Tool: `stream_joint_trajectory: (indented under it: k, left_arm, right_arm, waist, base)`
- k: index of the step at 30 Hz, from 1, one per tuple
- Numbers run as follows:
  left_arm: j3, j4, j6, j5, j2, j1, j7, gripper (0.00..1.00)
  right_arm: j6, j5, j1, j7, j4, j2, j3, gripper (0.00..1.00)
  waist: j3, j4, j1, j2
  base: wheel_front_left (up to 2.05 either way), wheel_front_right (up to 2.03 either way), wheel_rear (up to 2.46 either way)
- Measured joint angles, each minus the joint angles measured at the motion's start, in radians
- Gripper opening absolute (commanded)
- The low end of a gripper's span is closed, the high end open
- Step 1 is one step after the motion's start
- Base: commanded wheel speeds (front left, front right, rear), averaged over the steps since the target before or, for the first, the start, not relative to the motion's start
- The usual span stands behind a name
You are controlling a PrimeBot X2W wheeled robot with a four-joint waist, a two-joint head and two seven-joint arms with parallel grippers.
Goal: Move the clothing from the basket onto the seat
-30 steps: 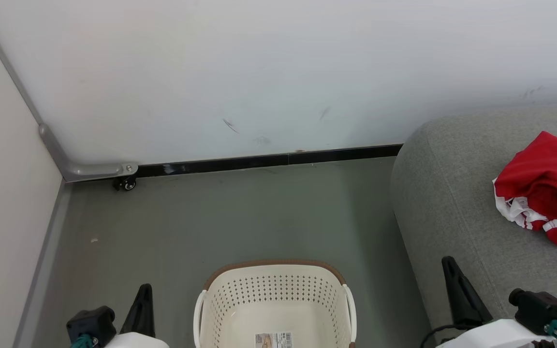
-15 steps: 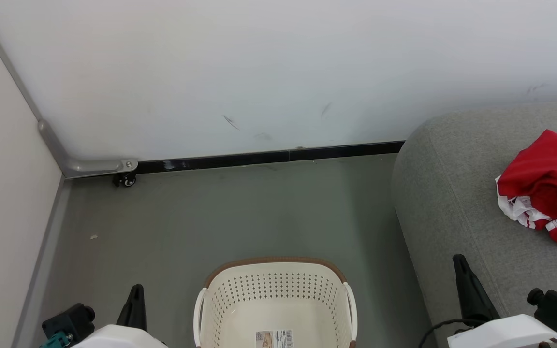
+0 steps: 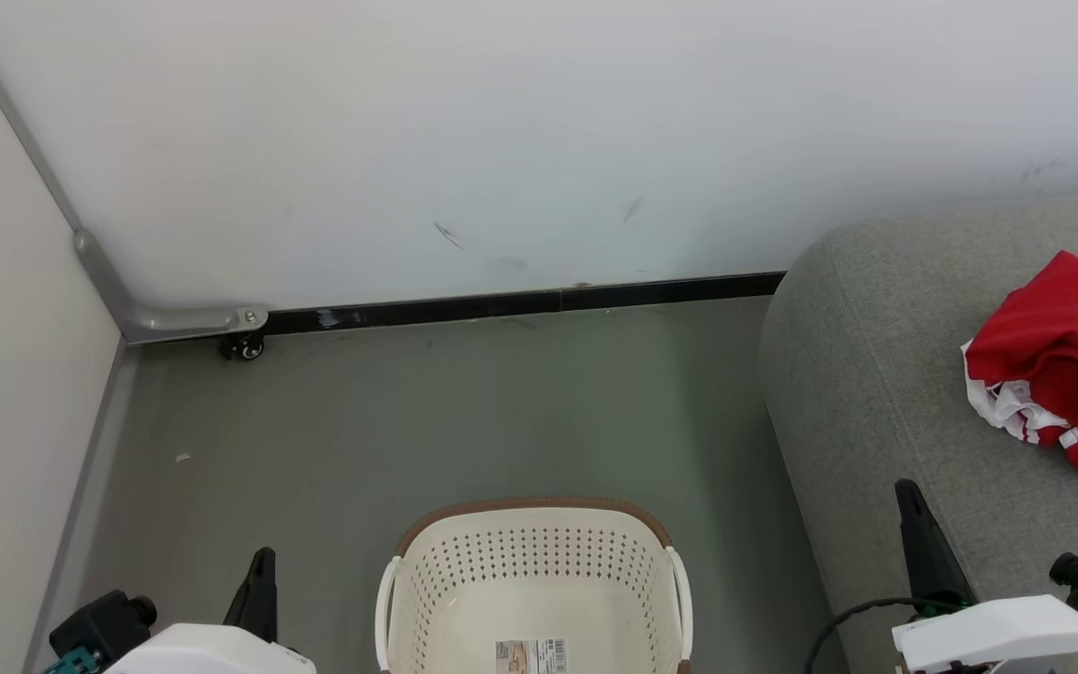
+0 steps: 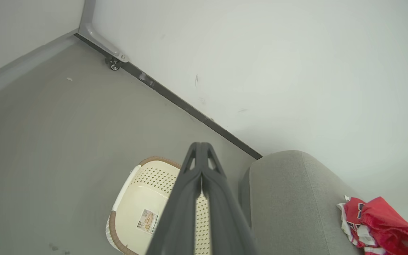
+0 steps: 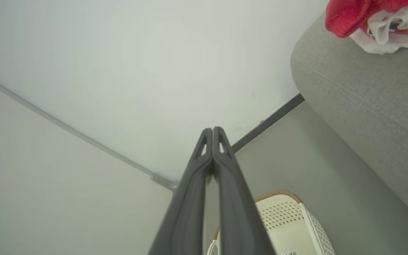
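The red clothing [image 3: 1058,365] with white trim lies bunched on the grey seat [image 3: 876,402] at the right; it also shows in the left wrist view [image 4: 377,226] and the right wrist view [image 5: 374,14]. The cream basket [image 3: 531,590] with a brown rim stands on the floor at bottom centre, holding nothing but its barcode label [image 3: 530,655]. My left gripper [image 3: 263,562] is shut beside the basket's left side, fingertips together [image 4: 199,145]. My right gripper [image 3: 904,491] is shut over the seat's left part, with its tips touching [image 5: 213,129].
A white wall runs behind, with a black skirting strip [image 3: 520,304] along the floor. A pale panel on the left meets it at a corner, where a grey bracket [image 3: 183,323] and a small caster [image 3: 244,348] sit. Grey floor [image 3: 427,412] lies beyond the basket.
Both arms have moved a little apart, the left gripper slightly leftward and the right gripper rightward. The clothing and basket kept their places apart from a slight camera shift.
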Motion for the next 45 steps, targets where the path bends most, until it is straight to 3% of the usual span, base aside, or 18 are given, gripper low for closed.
stream_joint_trajectory:
  k: [3, 17, 22, 45]
  left_arm:
    - [0.013, 0.0, -0.014, -0.039, -0.008, 0.0, 0.009, 0.0]
    - [0.075, 0.0, -0.079, -0.219, -0.029, -0.003, 0.048, 0.0]
    - [0.096, 0.0, -0.099, -0.283, -0.043, -0.006, 0.062, 0.0]
    - [0.199, 0.007, -0.211, -0.578, -0.082, -0.033, 0.133, 0.0]
  right_arm:
    - [0.0, 0.043, 0.0, 0.008, 0.0, 0.0, -0.003, 0.0]
    - [0.0, 0.242, -0.027, 0.035, 0.007, -0.001, -0.027, 0.0]
    - [0.0, 0.312, -0.038, 0.047, 0.01, -0.001, -0.035, 0.0]
    - [0.0, 0.634, -0.071, 0.096, 0.015, -0.006, -0.07, 0.0]
  waist:
    - [0.001, 0.001, -0.0007, 0.0]
    - [0.016, 0.003, -0.0125, 0.0]
    - [0.023, 0.004, -0.0149, 0.0]
    - [0.04, 0.008, -0.0165, 0.0]
  base:
    - [0.0, 0.0, 0.0]
    - [0.0, 0.0, 0.0]
    - [0.0, 0.0, 0.0]
    - [0.0, 0.0, 0.0]
